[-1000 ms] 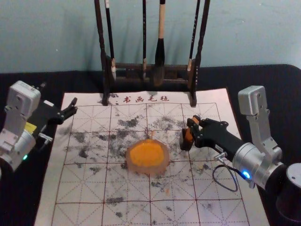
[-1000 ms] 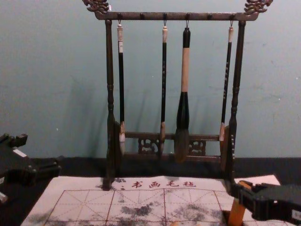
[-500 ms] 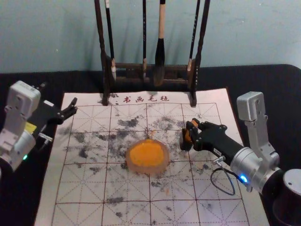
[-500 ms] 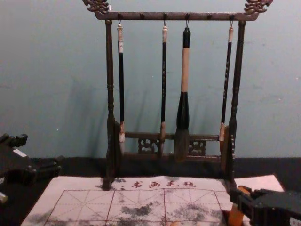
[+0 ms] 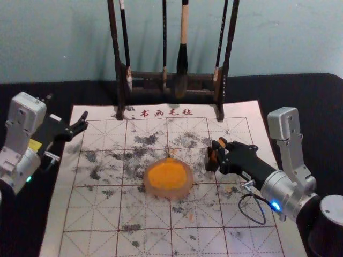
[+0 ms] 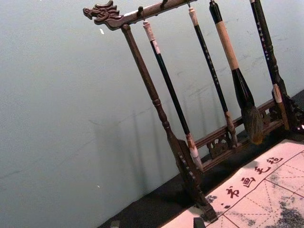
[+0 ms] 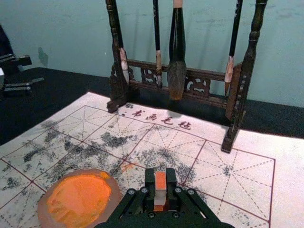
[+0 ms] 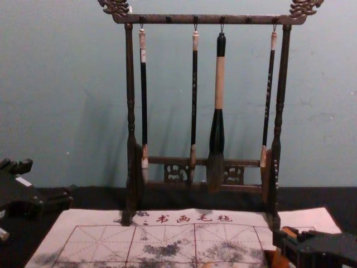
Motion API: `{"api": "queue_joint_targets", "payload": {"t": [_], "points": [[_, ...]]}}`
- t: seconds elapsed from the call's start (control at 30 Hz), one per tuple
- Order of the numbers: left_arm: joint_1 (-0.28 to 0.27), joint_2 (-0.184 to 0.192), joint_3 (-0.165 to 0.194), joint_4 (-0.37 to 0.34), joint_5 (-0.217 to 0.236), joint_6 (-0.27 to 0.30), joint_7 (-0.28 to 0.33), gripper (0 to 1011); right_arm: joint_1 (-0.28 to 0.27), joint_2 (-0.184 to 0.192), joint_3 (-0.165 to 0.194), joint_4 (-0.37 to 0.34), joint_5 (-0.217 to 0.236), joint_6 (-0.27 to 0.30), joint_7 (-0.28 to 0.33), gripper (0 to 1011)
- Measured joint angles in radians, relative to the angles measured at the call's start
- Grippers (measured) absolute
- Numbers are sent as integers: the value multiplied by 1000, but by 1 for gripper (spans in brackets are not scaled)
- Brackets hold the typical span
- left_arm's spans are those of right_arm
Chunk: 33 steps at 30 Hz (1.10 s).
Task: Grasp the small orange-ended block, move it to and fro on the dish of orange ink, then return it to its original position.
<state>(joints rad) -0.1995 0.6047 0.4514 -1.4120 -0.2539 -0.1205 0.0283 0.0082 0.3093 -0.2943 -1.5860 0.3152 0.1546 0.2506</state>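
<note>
The orange-ended block [image 7: 160,178] sits to the right of the ink dish [image 5: 167,179], close beside a dark piece [image 5: 208,161] on the mat [image 5: 88,214]. I judge I should ease it straight up or down, wrist steady, so it doesn't twist or knock its neighbour. My right gripper [image 7: 160,186] pinches it narrowly; my left gripper [image 8: 47,181] is parked wide at the mat's left edge.

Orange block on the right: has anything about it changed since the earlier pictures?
The right gripper has moved down, lowering the orange block toward the dark holder; its jaws still grip it. The ink dish, left gripper and brush rack stayed put.
</note>
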Motion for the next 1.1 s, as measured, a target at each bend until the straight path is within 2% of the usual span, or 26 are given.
{"api": "queue_joint_targets", "payload": {"t": [0.57,0.8,0.83,0.9,1.07,1.1], "points": [[0,0,0,0,0,0,0,1001,-4,-4,2,-3,-8,9,-9,133],[0,0,0,0,0,0,0,1002,-4,-4,2,-3,-7,8,-8,319],[0,0,0,0,0,0,0,1001,-4,-4,2,-3,-7,8,-8,374],[0,0,0,0,0,0,0,1001,-4,-4,2,-3,-6,8,-8,411],[0,0,0,0,0,0,0,1001,-3,-3,2,-3,-6,8,-7,589],[0,0,0,0,0,0,0,1001,-3,-3,2,-3,-5,8,-7,589]]}}
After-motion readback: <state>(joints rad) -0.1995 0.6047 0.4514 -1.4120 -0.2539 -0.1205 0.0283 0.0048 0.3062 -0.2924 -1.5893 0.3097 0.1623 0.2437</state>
